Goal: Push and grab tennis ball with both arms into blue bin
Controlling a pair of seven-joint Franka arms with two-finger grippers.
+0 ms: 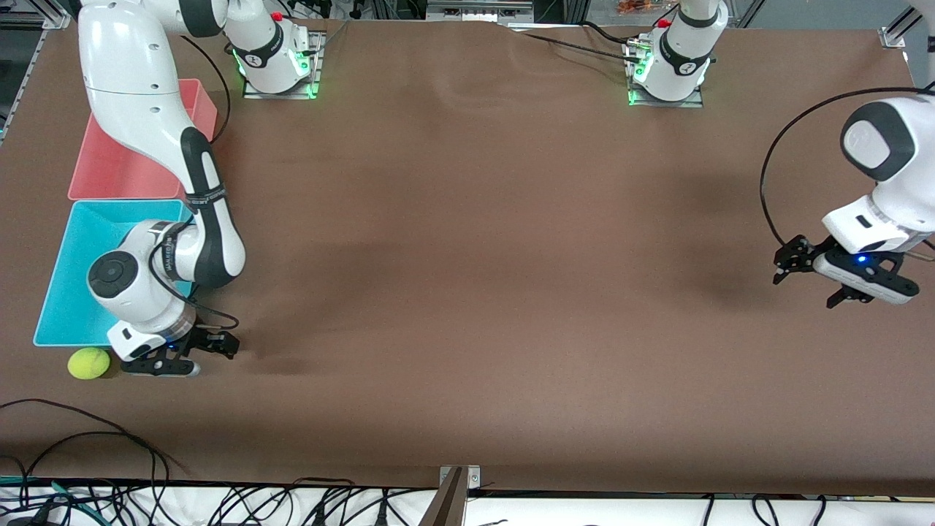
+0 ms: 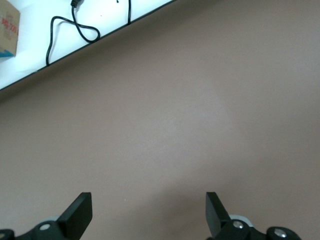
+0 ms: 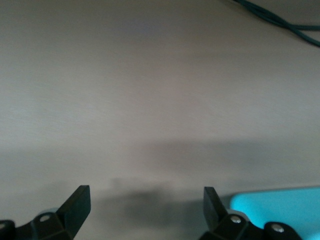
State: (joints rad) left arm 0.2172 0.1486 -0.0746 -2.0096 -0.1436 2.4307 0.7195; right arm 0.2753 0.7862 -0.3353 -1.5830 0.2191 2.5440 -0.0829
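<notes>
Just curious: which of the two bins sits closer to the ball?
The blue bin: the tennis ball lies just outside its nearer edge, while the pink bin sits farther from the front camera.

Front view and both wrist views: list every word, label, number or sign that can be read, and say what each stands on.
Cardboard box off the table's edge, in the left wrist view: red print, too blurred to read.
Band on the right arm: small lettering, too small to read.
Wrist ring on the right arm: small lettering, too small to read.
Round marks on both arm bases: too small to read.
No text shows on the tennis ball, the blue bin or the pink bin.
</notes>
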